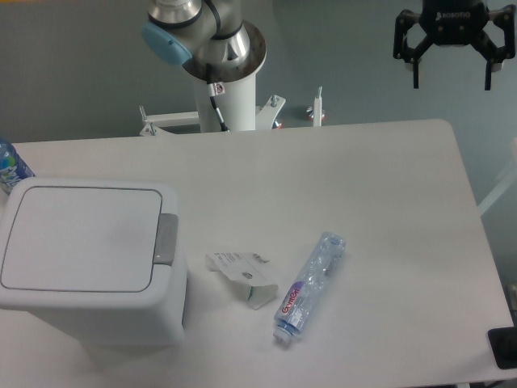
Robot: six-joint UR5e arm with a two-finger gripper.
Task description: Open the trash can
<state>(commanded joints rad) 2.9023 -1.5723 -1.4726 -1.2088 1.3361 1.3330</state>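
The trash can [89, 267] stands at the near left of the table [388, 210], its flat lid down and its grey latch button [166, 238] on the right edge, facing the middle of the table where an arm can reach it. The gripper [452, 69] hangs high at the far right, well apart from the can, with fingers spread wide and holding nothing. A crushed plastic bottle [308, 284] and a crumpled small carton [241, 276] lie just right of the can, probably waiting to be thrown in once the lid is up.
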